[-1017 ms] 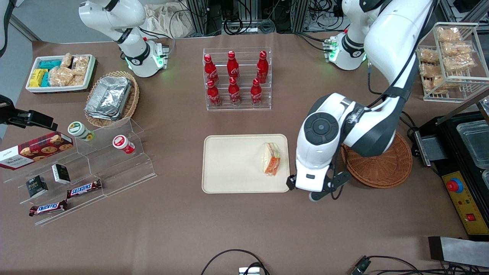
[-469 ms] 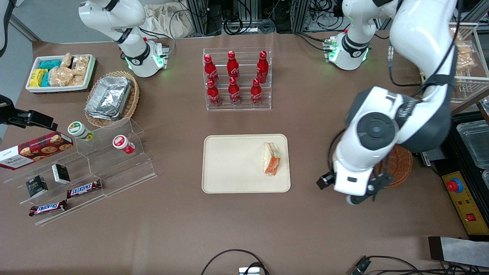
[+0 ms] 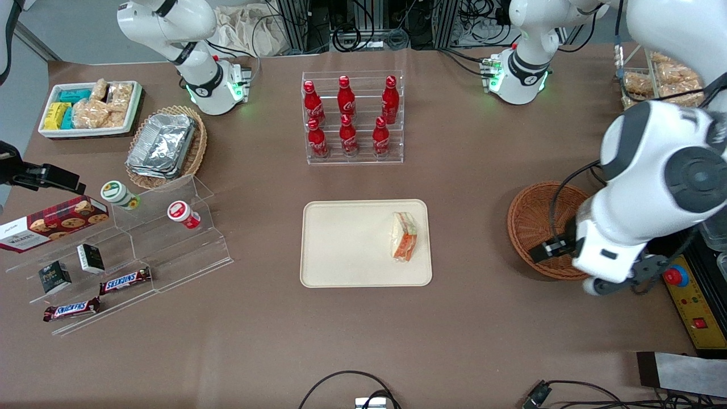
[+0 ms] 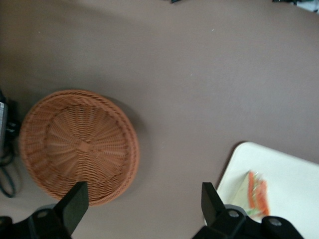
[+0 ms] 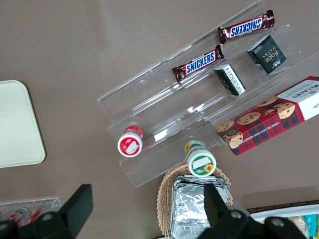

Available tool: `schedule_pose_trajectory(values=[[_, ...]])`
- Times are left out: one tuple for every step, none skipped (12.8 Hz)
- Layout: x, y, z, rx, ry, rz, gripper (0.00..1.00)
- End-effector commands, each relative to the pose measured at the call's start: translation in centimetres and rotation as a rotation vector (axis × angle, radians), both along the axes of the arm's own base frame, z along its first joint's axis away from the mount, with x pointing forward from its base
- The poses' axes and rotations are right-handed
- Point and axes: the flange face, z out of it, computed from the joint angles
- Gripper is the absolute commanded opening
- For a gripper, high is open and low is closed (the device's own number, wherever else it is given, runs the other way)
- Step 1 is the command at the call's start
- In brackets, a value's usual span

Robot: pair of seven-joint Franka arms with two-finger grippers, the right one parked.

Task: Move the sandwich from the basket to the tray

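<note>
basket [image 3: 534, 218] partly hidden by the arm, pincer [image 4: 144, 209] fingers and tray [image 4: 294, 172] cut off at picture edge

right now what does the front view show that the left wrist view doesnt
Only the front view shows the red bottles in their clear rack, the foil containers in a tan basket, the snack display and the whole tray. Both views show the hand with its fingers apart, holding nothing. Both show the basket with nothing in it and the sandwich lying on the tray.
</note>
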Motion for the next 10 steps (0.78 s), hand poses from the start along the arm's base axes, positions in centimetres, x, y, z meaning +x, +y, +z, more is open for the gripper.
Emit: schedule_pose_trajectory(values=[[-3.2,3.1,1.8,0.002,0.013,-0.060,1.00],[-4.0,4.2,2.4,0.005,0.013,-0.089,1.00],[-4.7,5.4,3.0,0.010,0.013,-0.124,1.00],[-5.5,6.6,3.6,0.014,0.020,-0.166,1.00],[-6.3,7.3,4.3,0.018,0.025,-0.203,1.00],[-7.0,7.8,5.1,0.021,0.038,-0.242,1.00],[-7.8,8.4,6.0,0.023,0.047,-0.270,1.00],[-8.6,8.5,6.7,0.023,0.061,-0.291,1.00],[-9.5,8.6,7.9,0.023,0.064,-0.301,1.00],[-10.5,8.5,8.9,0.021,0.072,-0.310,1.00]])
